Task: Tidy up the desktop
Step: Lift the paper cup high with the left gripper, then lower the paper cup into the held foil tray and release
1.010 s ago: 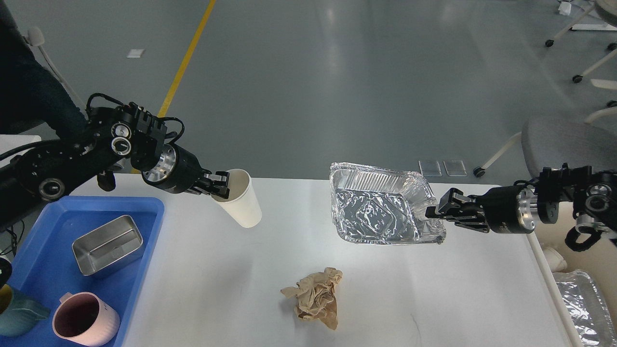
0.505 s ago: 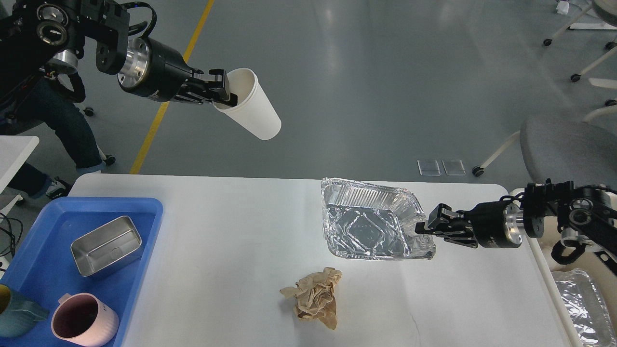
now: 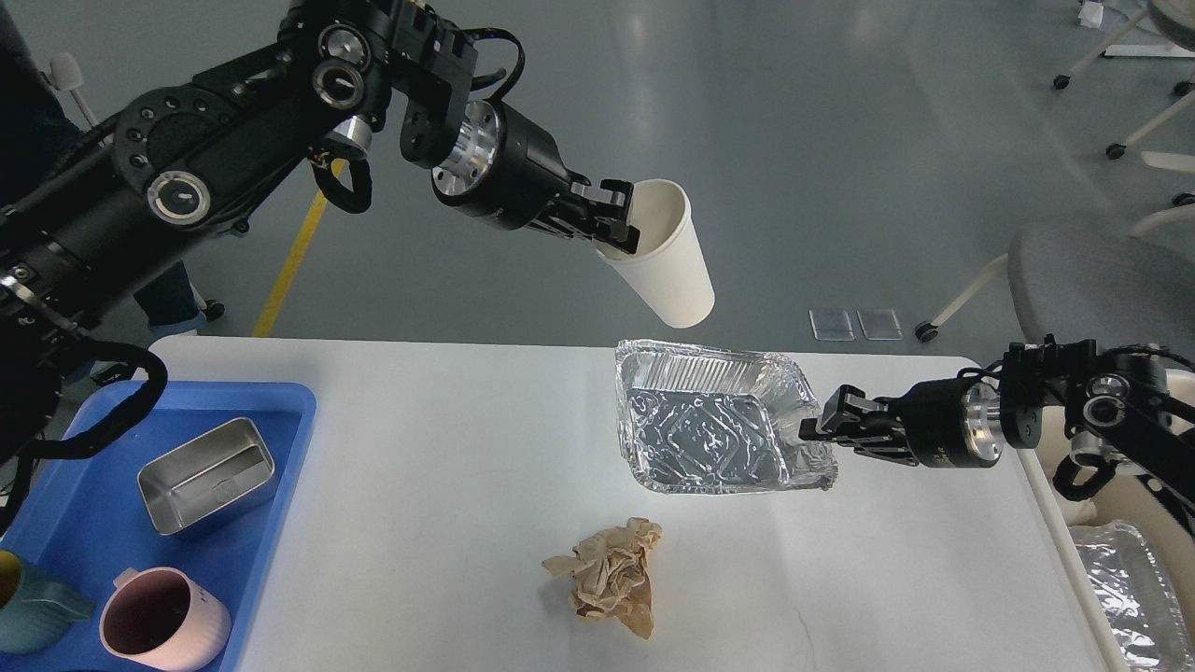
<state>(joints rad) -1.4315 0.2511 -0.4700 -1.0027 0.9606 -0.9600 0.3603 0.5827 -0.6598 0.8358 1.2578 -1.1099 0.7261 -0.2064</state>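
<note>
The desktop [image 3: 448, 485] is a large white tabletop filling the lower view. My left gripper [image 3: 618, 219] is shut on the rim of a white paper cup [image 3: 665, 266], held tilted in the air above the table's far edge. My right gripper [image 3: 814, 427] is shut on the right rim of a silver foil tray [image 3: 714, 431], held well above the table at centre right. The cup hangs above the foil tray's far side. A crumpled brown paper ball [image 3: 611, 577] lies on the desktop near the front centre.
A blue plastic tray [image 3: 84, 523] at the left holds a steel box [image 3: 207, 474], a pink mug [image 3: 163, 621] and a teal cup [image 3: 33, 611]. A cream bin [image 3: 1153, 523] at the right holds another foil tray [image 3: 1130, 593]. A grey chair [image 3: 1102, 280] stands beyond.
My left arm has lifted the paper cup off the table and swung it right, to above the foil tray. My right gripper has shifted the foil tray slightly left.
</note>
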